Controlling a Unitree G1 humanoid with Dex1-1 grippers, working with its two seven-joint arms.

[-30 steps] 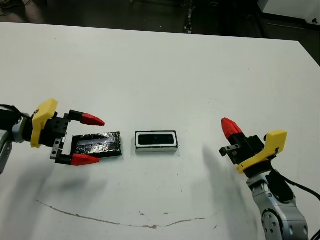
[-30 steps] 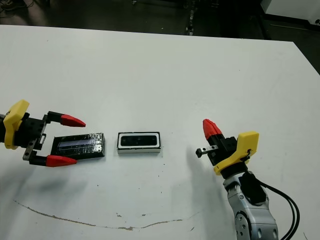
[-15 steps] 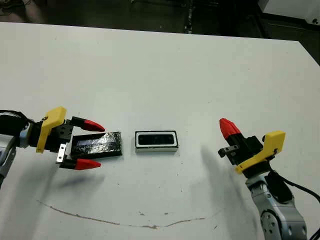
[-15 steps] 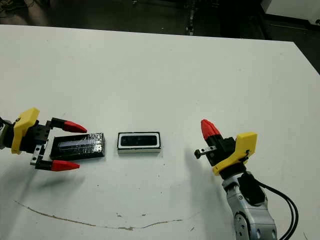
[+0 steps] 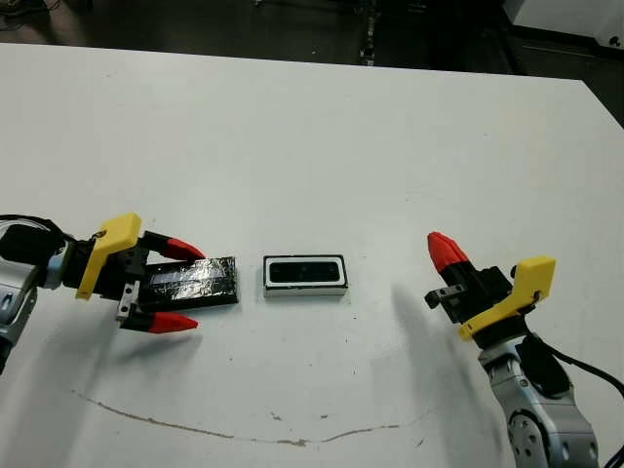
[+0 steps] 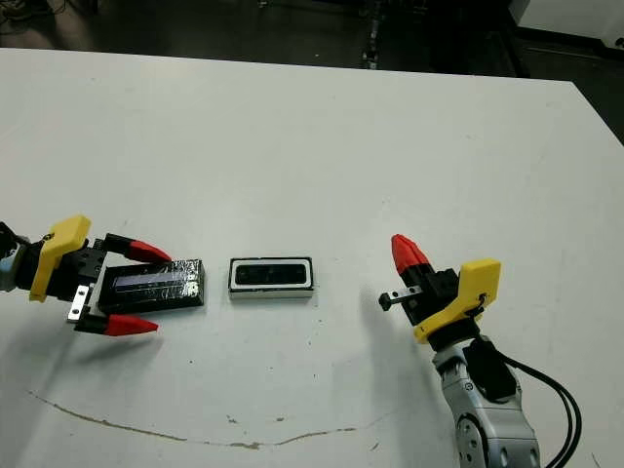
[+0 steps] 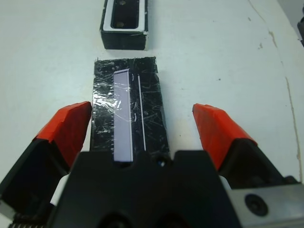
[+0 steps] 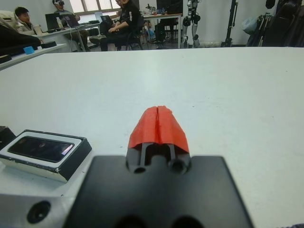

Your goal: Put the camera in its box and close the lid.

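Note:
The box (image 5: 304,290), a small white tray with a thin black rim, lies at the table's middle with the black camera (image 5: 305,272) resting inside it. Just to its left the lid (image 5: 200,281), a glossy crinkled black slab, lies flat on the table. My left gripper (image 5: 198,290) is open, its red fingers either side of the lid's left end; the left wrist view shows the lid (image 7: 129,111) between them, untouched. My right gripper (image 5: 444,250) is shut on nothing, apart to the right of the box. The right wrist view shows the box (image 8: 57,168) from the side.
A thin dark curved mark (image 5: 234,434) runs across the table near me. Beyond the table's far edge, people (image 8: 124,19) sit at desks. The table's right edge (image 5: 604,107) slants away at the far right.
My left gripper has slid right and lower, so its open fingers now flank the lid's left end. The right gripper has barely shifted.

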